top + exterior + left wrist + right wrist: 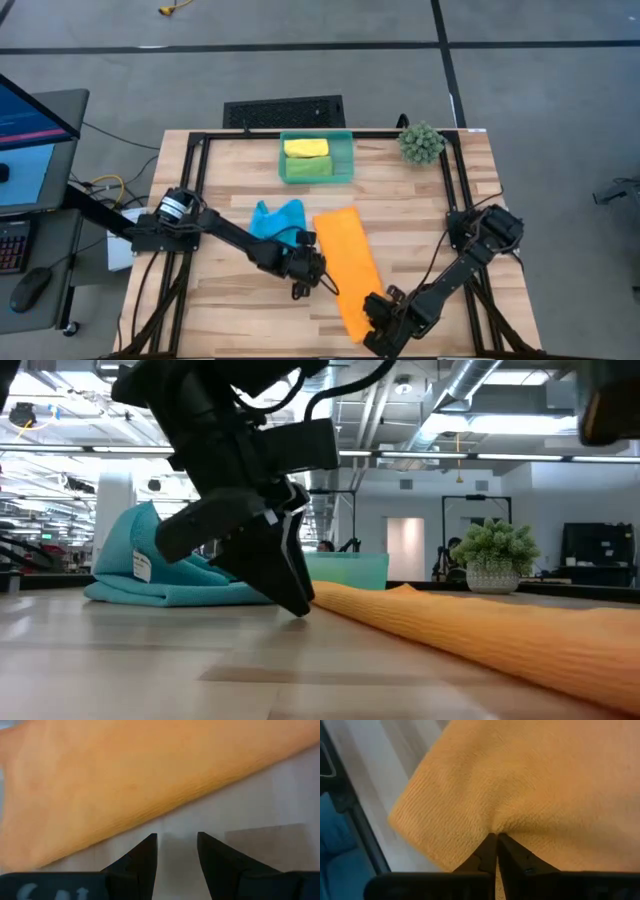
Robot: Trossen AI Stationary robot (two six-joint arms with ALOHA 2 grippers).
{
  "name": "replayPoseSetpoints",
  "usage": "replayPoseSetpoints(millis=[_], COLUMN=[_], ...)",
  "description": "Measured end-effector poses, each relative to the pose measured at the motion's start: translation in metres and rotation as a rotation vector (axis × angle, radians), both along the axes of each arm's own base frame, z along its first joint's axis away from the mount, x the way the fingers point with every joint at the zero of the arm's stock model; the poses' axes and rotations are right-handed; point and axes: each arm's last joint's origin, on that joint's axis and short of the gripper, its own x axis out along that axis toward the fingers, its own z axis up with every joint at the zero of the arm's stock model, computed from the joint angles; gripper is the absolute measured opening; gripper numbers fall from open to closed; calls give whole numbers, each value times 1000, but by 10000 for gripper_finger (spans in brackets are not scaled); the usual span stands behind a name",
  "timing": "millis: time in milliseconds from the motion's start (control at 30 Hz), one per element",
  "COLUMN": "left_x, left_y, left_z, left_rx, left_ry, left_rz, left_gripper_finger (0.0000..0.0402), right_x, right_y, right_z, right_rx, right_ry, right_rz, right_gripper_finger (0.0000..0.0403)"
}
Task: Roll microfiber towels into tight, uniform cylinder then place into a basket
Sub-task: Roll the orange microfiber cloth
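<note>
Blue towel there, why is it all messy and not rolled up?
The blue towel lies crumpled in a heap on the table, unlike the yellow roll and green roll tidy in the basket.

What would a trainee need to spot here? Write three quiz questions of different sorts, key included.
1. True or false: the basket already holds a yellow towel and a green towel.
2. Multiple choice: what is the right gripper pinching? A) the blue towel B) the near end of the orange towel C) the plant ball
3. Fill in: the left gripper sits on the table with its fingers ___, next to the orange towel's long edge.

Key:
1. True; both lie rolled inside it.
2. B. The orange towel puckers between the shut fingers, while the blue towel lies crumpled apart and the plant ball stands at the far corner.
3. Open, holding nothing.
</note>
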Motion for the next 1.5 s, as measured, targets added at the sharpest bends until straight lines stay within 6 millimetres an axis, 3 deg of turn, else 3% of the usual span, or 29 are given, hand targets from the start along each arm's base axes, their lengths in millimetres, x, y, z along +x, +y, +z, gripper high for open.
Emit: replayPoseSetpoints(millis=[267, 500, 733, 900, 1133, 1300, 1500], left_x=[7, 19, 28, 30, 29, 25, 17], left_y=[26, 64, 78, 78, 73, 59, 34], left_z=[0, -2, -5, -5, -5, -5, 2], left_rx=[54, 12, 21, 39, 62, 159, 234], left_ry=[8, 14, -34, -55, -44, -35, -50], left_rz=[51, 67, 30, 28, 9, -17, -40], left_gripper_finger=[132, 132, 132, 132, 132, 132, 132], right_x=[9, 4, 4, 9, 18, 24, 24], right_y=[3, 15, 16, 10, 2, -6, -10], right_z=[12, 20, 22, 21, 21, 22, 39], right_rx=[-52, -37, -81, -103, -102, -117, -148], right_ry=[-55, -90, -137, -131, -121, -113, -153], right_rz=[6, 17, 10, 39, 57, 45, 118], right_gripper_finger=[7, 25, 21, 33, 91, 129, 143])
